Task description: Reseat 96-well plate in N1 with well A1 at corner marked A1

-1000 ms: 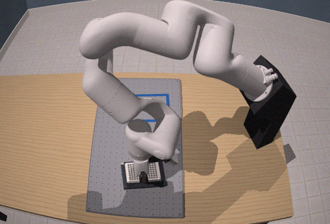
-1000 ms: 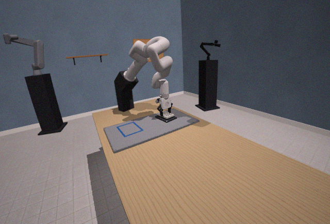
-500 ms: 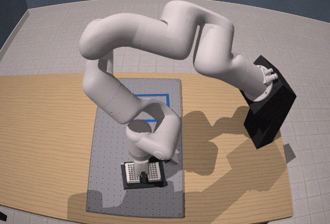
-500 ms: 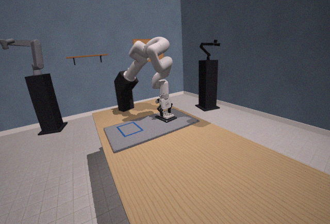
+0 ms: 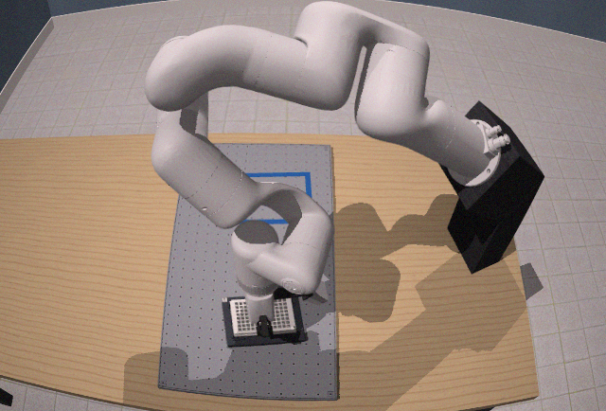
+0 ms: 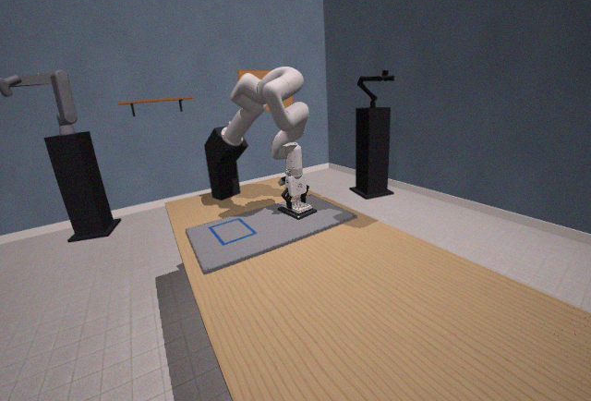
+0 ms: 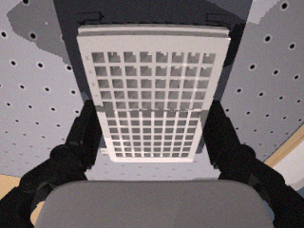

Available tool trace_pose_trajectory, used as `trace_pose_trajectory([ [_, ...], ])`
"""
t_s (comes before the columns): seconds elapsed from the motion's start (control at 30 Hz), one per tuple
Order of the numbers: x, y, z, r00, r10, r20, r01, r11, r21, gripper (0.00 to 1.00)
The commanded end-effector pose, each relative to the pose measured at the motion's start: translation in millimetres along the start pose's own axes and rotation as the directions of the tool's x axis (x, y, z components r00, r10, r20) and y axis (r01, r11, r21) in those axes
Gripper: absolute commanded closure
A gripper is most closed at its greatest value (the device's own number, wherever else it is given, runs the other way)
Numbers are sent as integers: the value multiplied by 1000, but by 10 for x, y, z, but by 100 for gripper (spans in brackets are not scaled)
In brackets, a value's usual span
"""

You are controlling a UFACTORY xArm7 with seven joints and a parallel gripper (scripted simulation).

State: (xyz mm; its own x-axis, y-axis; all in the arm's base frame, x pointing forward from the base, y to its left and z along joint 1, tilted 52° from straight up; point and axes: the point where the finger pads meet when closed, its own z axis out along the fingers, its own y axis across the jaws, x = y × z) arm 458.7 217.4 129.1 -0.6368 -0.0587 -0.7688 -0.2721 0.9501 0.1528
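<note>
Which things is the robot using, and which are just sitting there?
Using:
- white well plate, gripped by the claw
- dark plate nest
- blue taped square

Just there:
- wall shelf
- two black pedestals
</note>
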Motion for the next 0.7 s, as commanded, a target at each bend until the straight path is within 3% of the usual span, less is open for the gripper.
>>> trace_pose_trajectory([
  [0.0,-1,2,4,1000,-1,1,1,1000,0,100],
  [0.67,0,2,32,1000,-1,1,1,1000,0,100],
])
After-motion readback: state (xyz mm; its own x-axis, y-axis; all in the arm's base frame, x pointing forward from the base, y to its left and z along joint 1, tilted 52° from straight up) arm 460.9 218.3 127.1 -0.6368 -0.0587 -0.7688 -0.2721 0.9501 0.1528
